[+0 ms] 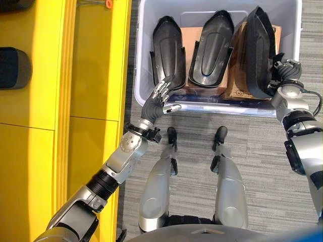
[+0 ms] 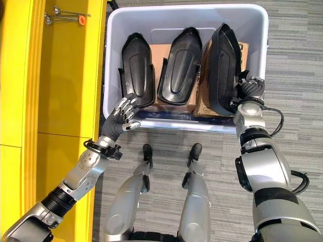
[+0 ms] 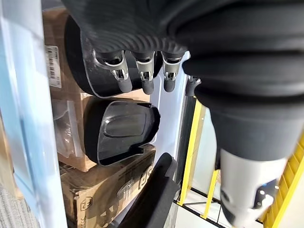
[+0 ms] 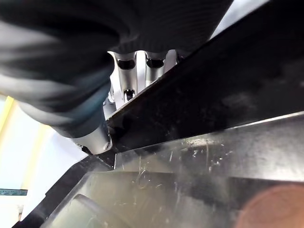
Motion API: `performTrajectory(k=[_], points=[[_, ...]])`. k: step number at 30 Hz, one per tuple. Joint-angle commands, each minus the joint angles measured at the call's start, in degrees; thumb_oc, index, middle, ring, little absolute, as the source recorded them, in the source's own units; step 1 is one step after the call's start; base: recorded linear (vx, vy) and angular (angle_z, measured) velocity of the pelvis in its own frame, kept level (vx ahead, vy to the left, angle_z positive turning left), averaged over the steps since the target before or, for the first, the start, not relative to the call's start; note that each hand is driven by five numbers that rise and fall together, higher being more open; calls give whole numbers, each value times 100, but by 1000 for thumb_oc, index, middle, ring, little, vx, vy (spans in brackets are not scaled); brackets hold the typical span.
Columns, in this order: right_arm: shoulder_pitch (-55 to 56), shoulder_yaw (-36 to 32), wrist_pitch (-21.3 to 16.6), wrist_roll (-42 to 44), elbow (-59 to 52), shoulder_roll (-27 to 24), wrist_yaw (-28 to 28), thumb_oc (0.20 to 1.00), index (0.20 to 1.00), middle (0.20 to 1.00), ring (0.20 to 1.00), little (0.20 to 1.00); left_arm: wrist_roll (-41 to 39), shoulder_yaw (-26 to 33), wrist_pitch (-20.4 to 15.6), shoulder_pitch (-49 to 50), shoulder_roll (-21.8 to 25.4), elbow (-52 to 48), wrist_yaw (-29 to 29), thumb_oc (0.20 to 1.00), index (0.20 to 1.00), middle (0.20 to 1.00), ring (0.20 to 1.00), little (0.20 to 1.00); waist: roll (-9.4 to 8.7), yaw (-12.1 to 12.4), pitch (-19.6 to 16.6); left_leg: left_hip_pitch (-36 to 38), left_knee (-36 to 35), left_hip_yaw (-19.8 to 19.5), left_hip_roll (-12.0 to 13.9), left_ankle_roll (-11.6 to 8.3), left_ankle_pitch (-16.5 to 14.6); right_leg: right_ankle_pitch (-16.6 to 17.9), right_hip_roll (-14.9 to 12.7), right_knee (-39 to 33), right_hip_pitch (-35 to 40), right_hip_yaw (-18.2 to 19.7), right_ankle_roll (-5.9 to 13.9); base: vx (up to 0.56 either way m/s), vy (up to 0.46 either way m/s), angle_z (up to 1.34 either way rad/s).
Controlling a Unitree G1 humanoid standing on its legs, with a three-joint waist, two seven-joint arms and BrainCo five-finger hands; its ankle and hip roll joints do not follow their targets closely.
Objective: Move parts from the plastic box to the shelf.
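Observation:
A pale plastic box (image 1: 217, 108) on the floor holds three black moulded parts standing on cardboard: a left part (image 1: 169, 50), a middle part (image 1: 212, 48) and a larger right part (image 1: 257, 50). My left hand (image 1: 156, 103) hovers open at the box's near rim, its fingers (image 3: 145, 78) straight and pointing at the lower end of the left part without holding it. My right hand (image 1: 286, 75) is at the right part's outer edge with its fingers (image 4: 137, 71) curled round that edge (image 4: 228, 80).
A yellow shelf (image 1: 96, 75) runs along the left beside the box. A dark part (image 1: 12, 68) lies on it at the far left. A small tool with an orange tip (image 2: 65, 17) lies on its far end. Grey carpet (image 1: 252, 146) surrounds the box.

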Motion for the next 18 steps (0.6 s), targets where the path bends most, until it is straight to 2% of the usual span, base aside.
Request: performTrajectory(k=[1, 3, 5, 12, 14, 18], points=[[246, 312, -498, 175, -867, -277, -109, 200, 200, 200, 200, 200, -115, 15, -198, 339, 199, -467, -206, 1000, 1000, 1000, 1000, 1000, -179, 19, -527, 185, 231, -333, 569, -454, -369, -179, -394, 240, 318, 126, 642, 0, 0, 0], [292, 306, -524, 154, -1030, -262, -124, 200, 200, 200, 200, 200, -122, 32, -191, 361, 207, -462, -214, 1000, 1000, 1000, 1000, 1000, -202, 6, -557, 181, 214, -339, 568, -452, -343, -152, -389, 210, 326, 116, 637, 0, 0, 0], [504, 347, -636, -20, -1896, -232, -192, 200, 200, 200, 200, 200, -125, 117, -180, 444, 238, -470, -223, 1000, 1000, 1000, 1000, 1000, -266, -38, -601, 274, 197, -327, 602, -460, -344, -163, -358, 186, 432, 111, 626, 0, 0, 0], [1157, 252, -814, -444, -3732, -188, -182, 200, 200, 200, 200, 200, -94, 284, -116, 656, 303, -480, -303, 1000, 1000, 1000, 1000, 1000, -392, -126, -741, 473, 140, -311, 643, -490, -335, -147, -307, 62, 679, 111, 628, 0, 0, -1], [1282, 198, -816, -505, -3955, -163, -188, 200, 200, 200, 200, 200, -84, 296, -108, 680, 318, -479, -307, 1000, 1000, 1000, 1000, 1000, -407, -133, -756, 513, 124, -309, 650, -491, -333, -145, -304, 39, 726, 97, 629, 9, -4, -5], [2220, -82, -963, -702, -5224, 59, 17, 200, 200, 200, 200, 200, -11, 409, -43, 875, 307, -402, -396, 1000, 1000, 1000, 1000, 1000, -489, -195, -922, 788, 19, -296, 673, -505, -333, -144, -281, -79, 1030, 79, 636, 28, -7, -3]])
